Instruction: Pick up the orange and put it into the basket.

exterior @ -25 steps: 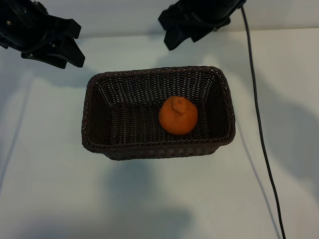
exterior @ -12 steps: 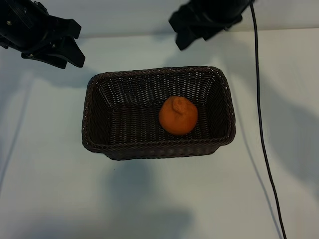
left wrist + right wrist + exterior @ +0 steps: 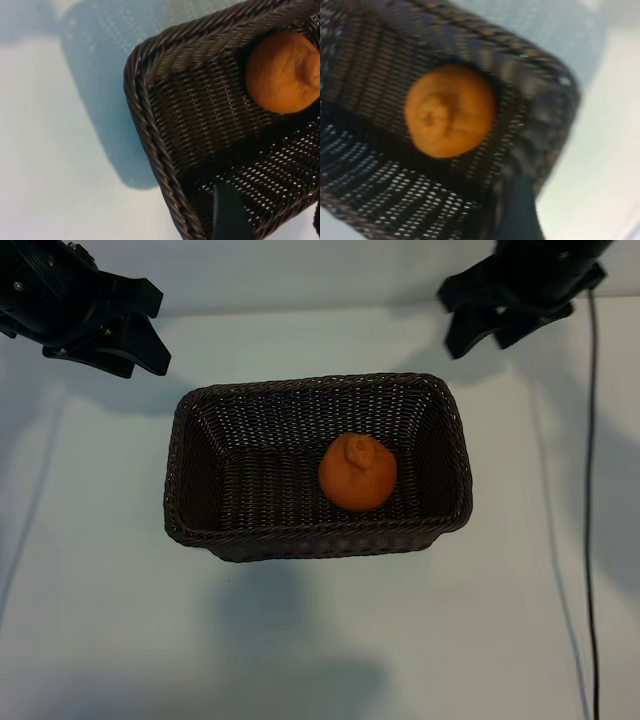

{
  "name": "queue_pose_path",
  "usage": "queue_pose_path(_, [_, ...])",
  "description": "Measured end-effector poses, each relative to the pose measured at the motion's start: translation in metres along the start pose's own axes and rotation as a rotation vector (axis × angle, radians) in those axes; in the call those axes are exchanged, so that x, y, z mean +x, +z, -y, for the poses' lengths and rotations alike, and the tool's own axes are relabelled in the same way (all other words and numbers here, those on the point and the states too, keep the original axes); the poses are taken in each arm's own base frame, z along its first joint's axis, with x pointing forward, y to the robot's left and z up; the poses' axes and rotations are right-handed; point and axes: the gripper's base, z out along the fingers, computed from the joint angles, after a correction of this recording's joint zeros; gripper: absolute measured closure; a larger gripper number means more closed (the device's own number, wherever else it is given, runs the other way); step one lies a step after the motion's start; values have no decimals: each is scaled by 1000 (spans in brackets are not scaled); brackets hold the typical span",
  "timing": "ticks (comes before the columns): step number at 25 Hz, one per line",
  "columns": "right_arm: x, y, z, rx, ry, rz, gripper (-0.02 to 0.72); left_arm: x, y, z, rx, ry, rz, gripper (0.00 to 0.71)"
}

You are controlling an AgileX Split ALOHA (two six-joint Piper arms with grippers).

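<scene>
The right gripper (image 3: 487, 332) hangs above the table (image 3: 100, 620) beyond the basket's far right corner, its fingers spread fairly wide with nothing between them and touching nothing. The left gripper (image 3: 135, 350) sits beyond the far left corner of the basket (image 3: 300, 540), likewise well open and empty, clear of the wicker. The orange (image 3: 357, 473) lies inside the basket on its woven floor, right of centre and nearer the right-hand wall, its bumpy knob turned upward; the right wrist view shows it (image 3: 450, 110) resting close under the basket's rim (image 3: 530, 65), and the left wrist view catches it (image 3: 282, 72) across the basket (image 3: 150, 125) from that arm. A black cable (image 3: 590, 540) runs down the table's right side. Compared with a second ago, the right gripper has swung away to the right, from above the basket's far edge to a spot outside its corner, and the cable has shifted right with it; the left gripper, the basket and the orange are unchanged.
</scene>
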Motion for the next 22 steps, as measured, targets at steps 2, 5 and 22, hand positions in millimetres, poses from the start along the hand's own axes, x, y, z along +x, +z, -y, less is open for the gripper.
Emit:
queue_pose_path(2, [2,-14,14,16,25,31,154,0,0,0,0,0,0,266])
queue_pose_path(5, [6,-36,30,39,62,79,154,0,0,0,0,0,0,266])
queue_pose_path(22, [9,-52,39,29,98,124,212,-2,-2,1,-1,4,10,266])
